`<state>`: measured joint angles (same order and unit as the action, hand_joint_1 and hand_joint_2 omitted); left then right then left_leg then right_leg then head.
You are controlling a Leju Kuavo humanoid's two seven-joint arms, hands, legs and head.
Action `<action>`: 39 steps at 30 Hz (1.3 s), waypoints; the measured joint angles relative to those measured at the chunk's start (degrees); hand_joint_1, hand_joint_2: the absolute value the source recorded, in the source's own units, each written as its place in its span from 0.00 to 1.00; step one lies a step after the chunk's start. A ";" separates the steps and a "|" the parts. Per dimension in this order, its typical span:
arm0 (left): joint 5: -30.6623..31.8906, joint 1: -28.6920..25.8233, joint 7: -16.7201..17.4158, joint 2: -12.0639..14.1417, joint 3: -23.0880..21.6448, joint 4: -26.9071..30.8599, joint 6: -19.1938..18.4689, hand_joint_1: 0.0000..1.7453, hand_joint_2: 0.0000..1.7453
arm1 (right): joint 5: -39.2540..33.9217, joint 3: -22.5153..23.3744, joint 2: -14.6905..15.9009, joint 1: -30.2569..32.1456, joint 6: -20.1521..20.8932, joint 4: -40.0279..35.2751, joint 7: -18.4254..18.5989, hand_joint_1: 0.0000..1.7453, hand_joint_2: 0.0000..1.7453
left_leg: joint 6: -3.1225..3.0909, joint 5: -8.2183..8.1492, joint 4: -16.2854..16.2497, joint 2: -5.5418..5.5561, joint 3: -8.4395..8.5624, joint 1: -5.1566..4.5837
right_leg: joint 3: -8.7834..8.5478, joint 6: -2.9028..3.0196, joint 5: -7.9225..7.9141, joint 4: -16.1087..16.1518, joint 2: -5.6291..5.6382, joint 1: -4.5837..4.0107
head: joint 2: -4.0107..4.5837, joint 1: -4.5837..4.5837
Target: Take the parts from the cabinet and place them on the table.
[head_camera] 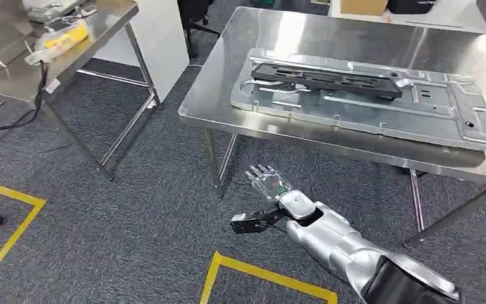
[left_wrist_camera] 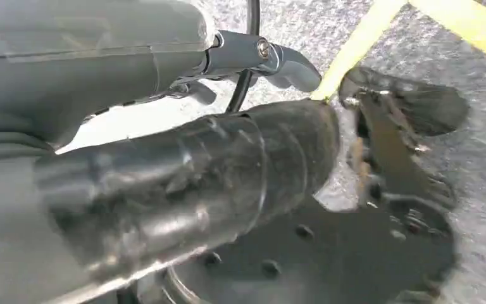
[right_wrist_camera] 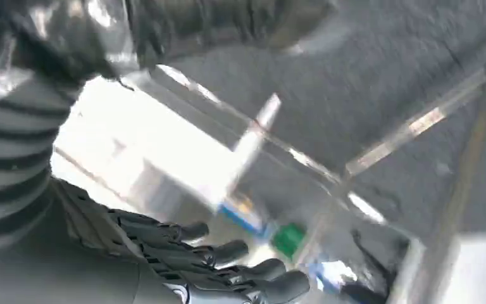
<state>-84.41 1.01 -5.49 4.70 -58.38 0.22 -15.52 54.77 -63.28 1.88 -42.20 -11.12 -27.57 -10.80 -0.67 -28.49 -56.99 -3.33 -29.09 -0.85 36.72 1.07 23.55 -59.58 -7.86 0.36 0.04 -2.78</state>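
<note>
- Head view shows the steel table ahead, and on it lies a big flat metal plate with a long black part resting on top of it.
- Both pieces are well inside the table edges, so I judge that these parts are already placed.
- The right hand hangs low in front of the table, above the carpet, with fingers stretched and apart, and it holds nothing.
- In the right wrist view the fingers of this hand are also spread over a blurred background.
- The left hand appears very near in the left wrist view; I cannot tell if it is open or closed, because the picture does not show the fingers clearly.
- The metal plate looks stiff, thin and smooth, probably rather heavy and slippery; its long edges seem the best place to hold, with two hands.
- The black part looks stiff and lighter; I would take it near the middle so it does not tip.
- The near table edge is ahead of the right hand, so moving the arm forward at this height could hit the table.
- There is open carpet to the left, between this table and a second table, with yellow floor tape near the robot.
</note>
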 joint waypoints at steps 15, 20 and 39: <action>-0.02 0.29 1.09 -0.15 -1.99 -0.17 0.66 0.00 1.00 | -1.68 4.00 1.38 7.92 5.51 10.50 5.29 0.00 1.00 | 0.29 8.09 -1.90 8.99 -9.83 0.91 | -6.90 -0.85 7.59 -0.33 11.76 0.53 | 0.00 0.13; -0.13 0.38 2.36 -0.20 -2.71 -0.26 1.23 0.00 1.00 | -1.42 5.31 1.66 10.55 8.13 11.77 9.62 0.00 1.00 | 1.61 2.37 -7.11 5.48 -12.43 1.12 | -5.30 1.13 5.23 0.27 7.59 0.54 | 0.00 -0.11; -0.72 1.07 2.36 0.55 -4.09 -0.33 3.08 0.00 0.00 | -3.37 9.35 3.19 16.90 10.77 14.06 10.43 0.00 1.00 | -1.28 3.53 1.66 5.28 -2.38 2.04 | 3.19 -2.51 11.47 -13.78 7.64 0.96 | 0.00 0.22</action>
<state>-85.13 2.08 -3.13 5.25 -62.47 -0.11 -12.44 51.41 -53.92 5.07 -25.30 -0.35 -13.51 -0.37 -1.95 -24.96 -55.33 1.96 -31.46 1.19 39.91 -1.45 35.02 -73.36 -0.22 1.31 0.04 -2.56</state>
